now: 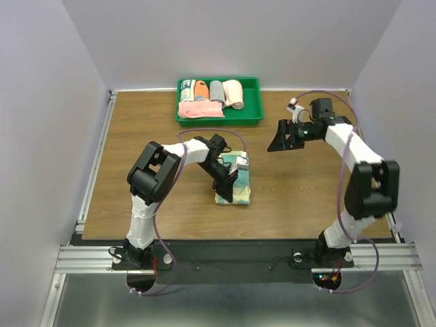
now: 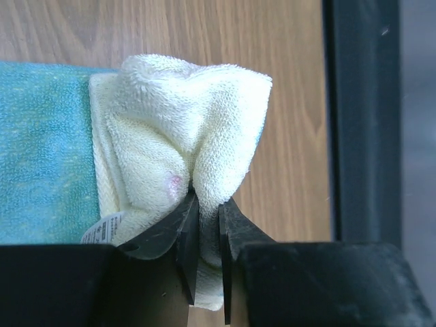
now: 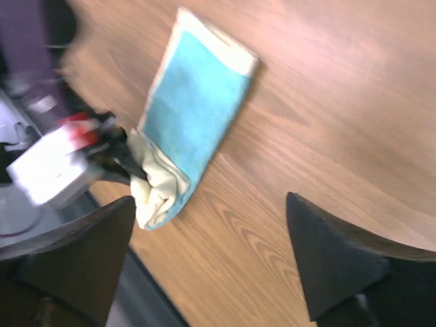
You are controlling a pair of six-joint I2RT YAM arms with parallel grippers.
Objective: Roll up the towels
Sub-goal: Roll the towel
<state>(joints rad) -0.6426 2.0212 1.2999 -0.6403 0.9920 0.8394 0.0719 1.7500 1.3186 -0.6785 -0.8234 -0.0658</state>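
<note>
Wooden counter (image 1: pixel 306 197) fills our view, white walls around it. We see the teal towel (image 3: pixel 194 102) flat near the middle, its pale yellow near end bunched and clamped in the left claw (image 2: pixel 209 201). Our right claw (image 1: pixel 278 142) hangs wide apart and empty, well off to the right.

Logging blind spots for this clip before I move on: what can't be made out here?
Top view: what lies in the green tray is too small to show in fine detail.
Left wrist view: the teal towel is cut by the left edge; its tag is too small to read.
Right wrist view: motion blur smears the left pincer at the towel's end.
</note>
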